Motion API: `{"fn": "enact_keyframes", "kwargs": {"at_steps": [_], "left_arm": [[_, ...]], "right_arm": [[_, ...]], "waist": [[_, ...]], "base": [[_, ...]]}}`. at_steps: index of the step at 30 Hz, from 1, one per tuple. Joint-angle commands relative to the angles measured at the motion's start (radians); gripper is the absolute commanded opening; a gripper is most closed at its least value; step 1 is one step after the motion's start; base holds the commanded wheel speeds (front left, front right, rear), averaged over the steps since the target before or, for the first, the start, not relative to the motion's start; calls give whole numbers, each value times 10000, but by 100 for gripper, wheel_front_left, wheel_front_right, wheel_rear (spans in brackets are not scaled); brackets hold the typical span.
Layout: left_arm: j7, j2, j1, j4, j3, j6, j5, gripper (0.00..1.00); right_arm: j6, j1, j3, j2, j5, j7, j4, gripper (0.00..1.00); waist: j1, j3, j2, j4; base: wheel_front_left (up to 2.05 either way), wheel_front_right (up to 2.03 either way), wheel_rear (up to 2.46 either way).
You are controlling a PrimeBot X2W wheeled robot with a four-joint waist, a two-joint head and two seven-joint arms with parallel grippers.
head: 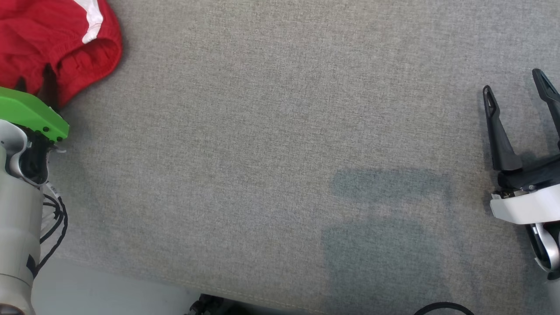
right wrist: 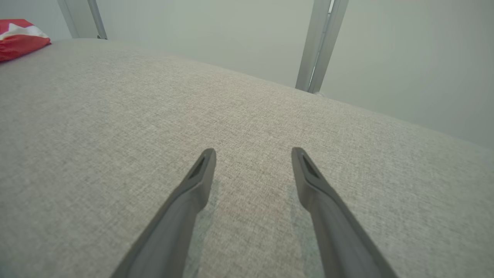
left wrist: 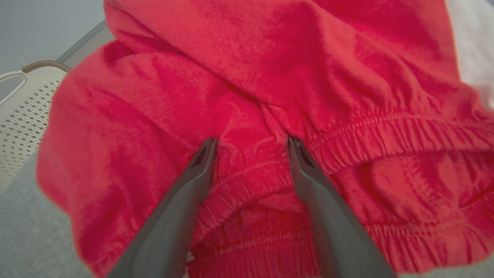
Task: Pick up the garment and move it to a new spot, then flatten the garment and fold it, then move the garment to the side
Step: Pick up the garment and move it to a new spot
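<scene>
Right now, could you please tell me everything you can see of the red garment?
The red garment lies crumpled at the far left of the grey cloth surface. It looks like soft knit, with a white stripe and a gathered elastic band. The jaws of the left gripper stand open astride a fold of the band.

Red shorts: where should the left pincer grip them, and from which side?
The gathered elastic waistband, approached from the robot's side: it forms a thick raised ridge on the red shorts, sitting between the left pincer's open fingers.
</scene>
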Motion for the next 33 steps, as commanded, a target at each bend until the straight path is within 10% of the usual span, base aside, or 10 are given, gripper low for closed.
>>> {"fn": "enact_keyframes", "kwargs": {"at_steps": [1, 16, 33], "left_arm": [[388, -231, 403, 65, -406, 3, -189, 0], [206, 1970, 346, -3627, -2174, 5, -988, 0], [2770, 1841, 1880, -11722, -3072, 1247, -2526, 0]], "right_arm": [[-15, 136, -8, 107, 94, 18, 87, 100], [-15, 273, 476, 1730, 504, -930, 2053, 100], [-15, 839, 30, 2987, 935, -973, 2030, 100]], "waist": [[-1, -173, 0, 3], [-1, -2653, 0, -520], [-1, -3867, 0, -3344]], "base": [[0, 0, 0], [0, 0, 0], [0, 0, 0]]}}
